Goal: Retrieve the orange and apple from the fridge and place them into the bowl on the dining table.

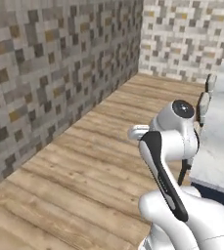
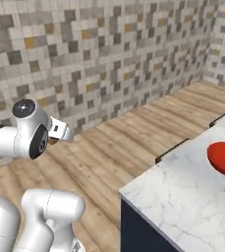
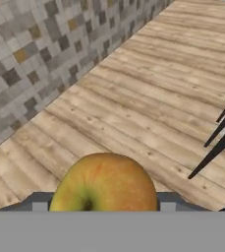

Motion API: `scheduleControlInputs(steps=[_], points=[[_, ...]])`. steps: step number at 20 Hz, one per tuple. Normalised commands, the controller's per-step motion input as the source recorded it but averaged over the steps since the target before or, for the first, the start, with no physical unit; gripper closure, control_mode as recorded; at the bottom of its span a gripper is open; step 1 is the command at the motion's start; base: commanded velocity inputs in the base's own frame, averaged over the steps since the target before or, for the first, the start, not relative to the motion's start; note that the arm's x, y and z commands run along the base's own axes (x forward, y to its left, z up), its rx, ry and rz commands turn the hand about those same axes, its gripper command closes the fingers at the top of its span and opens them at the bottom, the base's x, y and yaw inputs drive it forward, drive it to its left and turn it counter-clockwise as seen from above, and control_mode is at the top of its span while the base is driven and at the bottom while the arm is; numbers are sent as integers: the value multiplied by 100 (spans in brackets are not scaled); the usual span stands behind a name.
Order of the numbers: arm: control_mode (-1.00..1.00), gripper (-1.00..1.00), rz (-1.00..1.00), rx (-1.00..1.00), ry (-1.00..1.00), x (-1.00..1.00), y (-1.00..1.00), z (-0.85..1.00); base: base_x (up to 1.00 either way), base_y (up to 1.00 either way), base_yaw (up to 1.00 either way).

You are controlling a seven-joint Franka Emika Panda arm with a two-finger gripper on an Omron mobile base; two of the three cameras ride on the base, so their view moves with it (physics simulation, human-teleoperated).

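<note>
Hand view shows the apple (image 3: 104,183) low at centre, gripped by the end effector (image 3: 104,209) and carried over wooden floor, presumably toward the red bowl (image 2: 224,158) at the right edge of the marble dining table (image 2: 182,197).

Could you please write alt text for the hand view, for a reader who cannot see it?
A yellow-green apple with an orange-red blush sits close to the camera at the bottom of the view, stem dimple facing it. Beyond it lie a plank wood floor, a mosaic tile wall at upper left and dark stool legs at right.
</note>
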Motion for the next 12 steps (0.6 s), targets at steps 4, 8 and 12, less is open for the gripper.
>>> scheduleControlInputs(steps=[4, 8, 12], points=[[100, 100, 0, 0, 0, 0, 0, 0, 77, 90, -68], [100, 100, 0, 0, 0, 0, 0, 0, 57, 64, -74], [100, 100, 0, 0, 0, 0, 0, 0, 46, 42, -78]])
